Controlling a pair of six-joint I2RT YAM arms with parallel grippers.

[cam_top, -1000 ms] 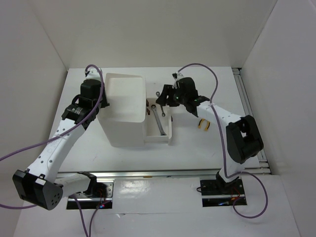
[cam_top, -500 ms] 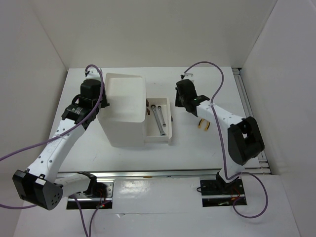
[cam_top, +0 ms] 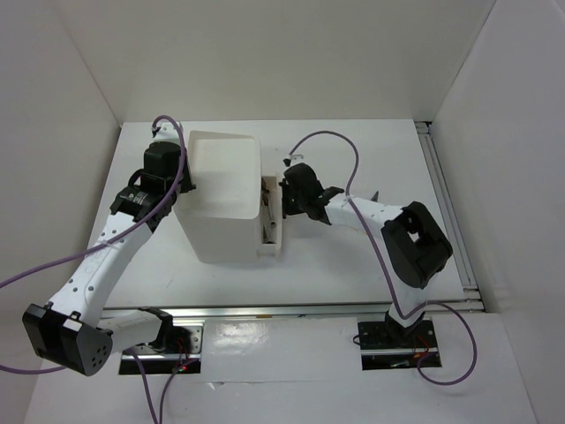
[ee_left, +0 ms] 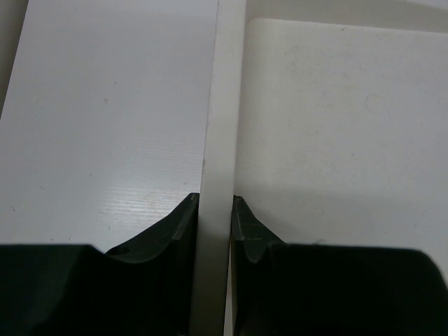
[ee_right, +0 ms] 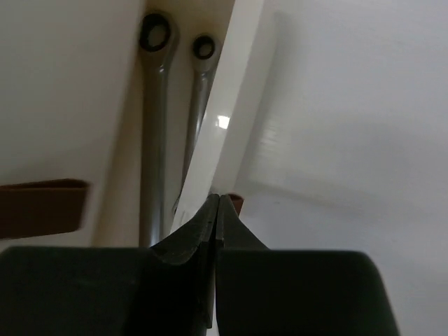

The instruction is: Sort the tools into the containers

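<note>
A: Where does the white box (cam_top: 221,225) stand?

B: On the table (cam_top: 353,265), between the two arms and closer to the left one. Its top bin (cam_top: 222,177) opens upward. From above only its pale inner walls show.

A: And the drawers?

B: One drawer (cam_top: 273,228) sticks out a short way, low on the box's right face. The overhead view does not show any others clearly.

A: What lies in that drawer?

B: Two silver wrenches (ee_right: 154,140) lie side by side along its length, ring ends pointing away from the right wrist camera. The thicker one is on the left, and the thinner one lies just beside the drawer's front wall. A dark reddish-brown handle (ee_right: 42,206) shows at the left edge of that view, but it is not clear which drawer it belongs to.

A: What about the left gripper (ee_left: 215,203)?

B: Its fingers (ee_left: 178,231) are clenched on the upper edge of the box's left wall, one finger on each side of the white rim.

A: And the right gripper (ee_right: 215,199)?

B: Its fingers (ee_right: 196,231) are pressed together and grasp nothing. Their tips sit against the outer face of the drawer's front wall, with the wrenches on the other side of that wall.
</note>
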